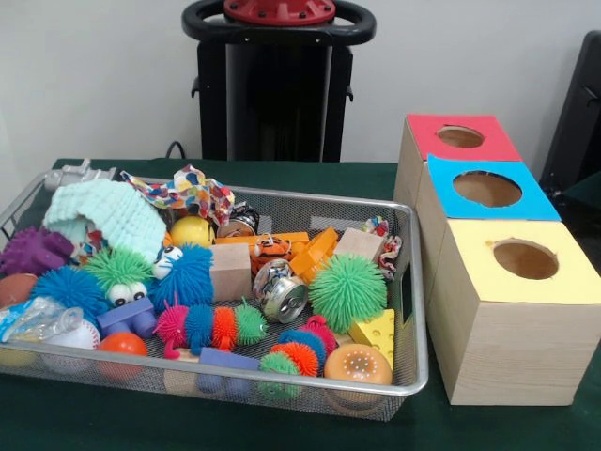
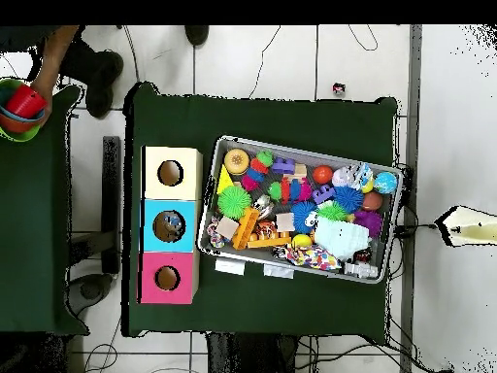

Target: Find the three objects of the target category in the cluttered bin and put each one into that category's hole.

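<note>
We see no gripper in either view, so its state is unknown; the green spiky ball (image 1: 347, 290) near the bin's (image 1: 418, 310) box-side edge looks light and squashy, best pinched across its middle.

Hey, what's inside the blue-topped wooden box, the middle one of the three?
Through the round hole of the blue-topped wooden box, the overhead view shows something small and multicoloured lying inside; what it is cannot be told. The front view shows only bare brown interior, and the box's top hides everything else.
</note>
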Controlling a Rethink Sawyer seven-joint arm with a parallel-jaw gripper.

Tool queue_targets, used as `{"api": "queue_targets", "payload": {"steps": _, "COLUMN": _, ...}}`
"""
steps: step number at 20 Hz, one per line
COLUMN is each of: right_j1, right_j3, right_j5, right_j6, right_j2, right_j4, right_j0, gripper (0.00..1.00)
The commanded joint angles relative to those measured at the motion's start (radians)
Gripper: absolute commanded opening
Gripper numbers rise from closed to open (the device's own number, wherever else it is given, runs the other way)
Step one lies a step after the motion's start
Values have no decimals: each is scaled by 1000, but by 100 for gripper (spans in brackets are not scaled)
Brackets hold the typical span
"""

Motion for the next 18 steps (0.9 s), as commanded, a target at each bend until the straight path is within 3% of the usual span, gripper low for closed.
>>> {"api": "queue_targets", "payload": {"steps": 1, "right_j1": 16, "right_j3": 223, "right_j5": -112, "right_j6": -30, "right_j2": 103, "right_j4": 2, "right_j0": 0, "gripper": 0}}
{"api": "queue_targets", "payload": {"steps": 10, "right_j1": 10, "right_j3": 262, "right_j5": -173, "right_j6": 26, "right_j2": 76, "right_j4": -5, "right_j0": 32, "gripper": 0}}
{"api": "queue_targets", "payload": {"steps": 18, "right_j1": -6, "right_j3": 327, "right_j5": -260, "right_j6": 110, "right_j2": 5, "right_j4": -19, "right_j0": 95, "gripper": 0}}
